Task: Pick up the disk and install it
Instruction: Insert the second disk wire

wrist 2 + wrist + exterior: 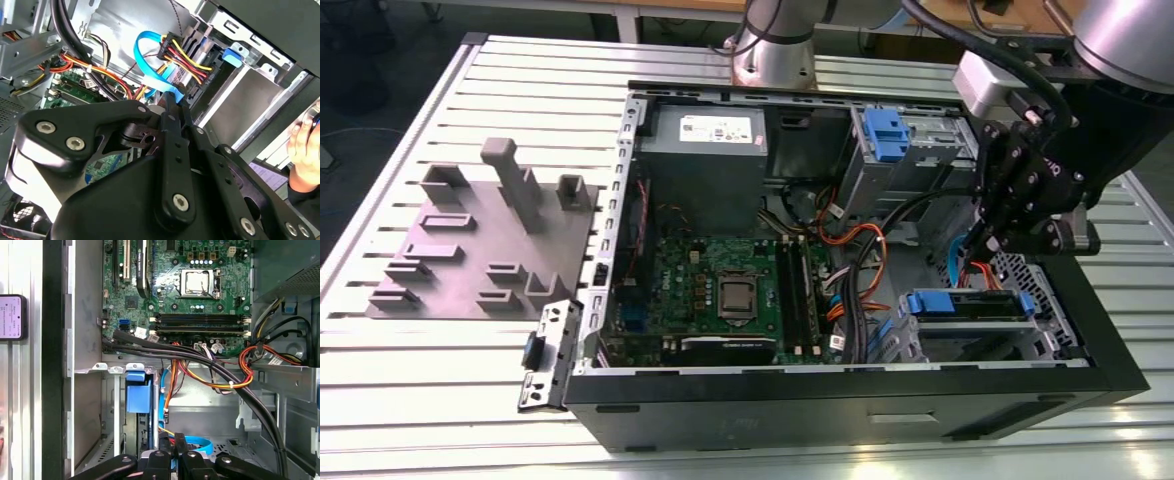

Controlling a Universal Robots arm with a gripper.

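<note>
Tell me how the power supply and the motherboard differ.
The power supply is a grey metal box with a white sticker; the motherboard is a flat green board covered in components. In the exterior view, the power supply fills the far end of the case, while the motherboard lies flat on the case floor, nearer the camera. Both sit inside the open case.

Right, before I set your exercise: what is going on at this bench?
A single robot arm is working inside an open computer case that lies on a slotted table. Its hand is lowered into the drive-bay corner at the exterior view's right, among the cables. The disk, in its blue carrier, sits in the lower bay just below the hand, and the two look apart. A grey fixture block stands beside the case.
</note>
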